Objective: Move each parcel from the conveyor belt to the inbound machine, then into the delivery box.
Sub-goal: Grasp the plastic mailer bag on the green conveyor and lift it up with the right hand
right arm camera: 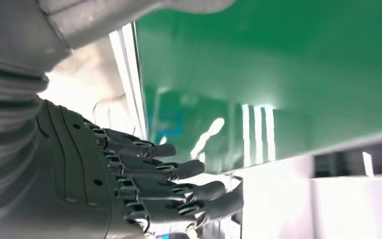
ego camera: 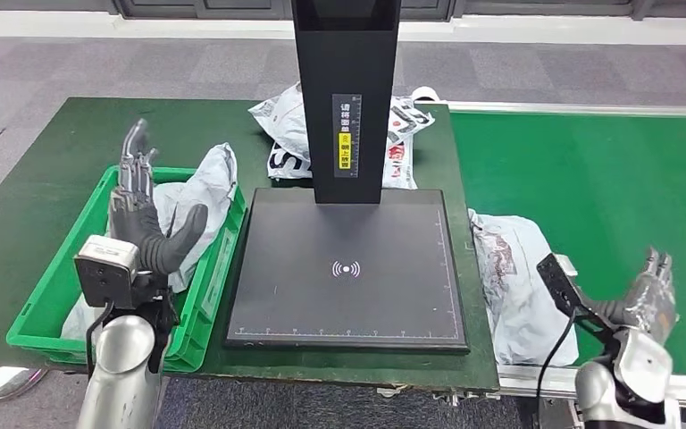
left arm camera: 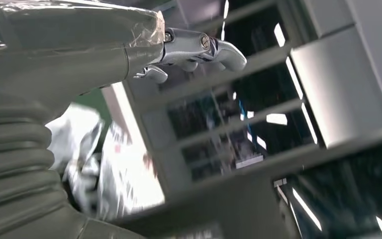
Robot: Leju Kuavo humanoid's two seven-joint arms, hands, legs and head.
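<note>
Green slatted crate (ego camera: 46, 308) holds crinkly grey poly parcels (ego camera: 198, 192), my left hand (ego camera: 138, 219) above it empty, fingers spread; right hand (ego camera: 650, 299) fingers loosely apart, empty

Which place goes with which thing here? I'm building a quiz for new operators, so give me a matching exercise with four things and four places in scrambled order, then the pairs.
Things:
1. left hand
2. right hand
3. grey parcel with dark print
4. white printed parcels

Places:
A. behind the black column of the inbound machine
B. raised above the green delivery box
C. at the near edge of the conveyor belt
D. beside the black scanner plate, on its conveyor side

Pairs: 1-B, 2-C, 3-D, 4-A
</note>
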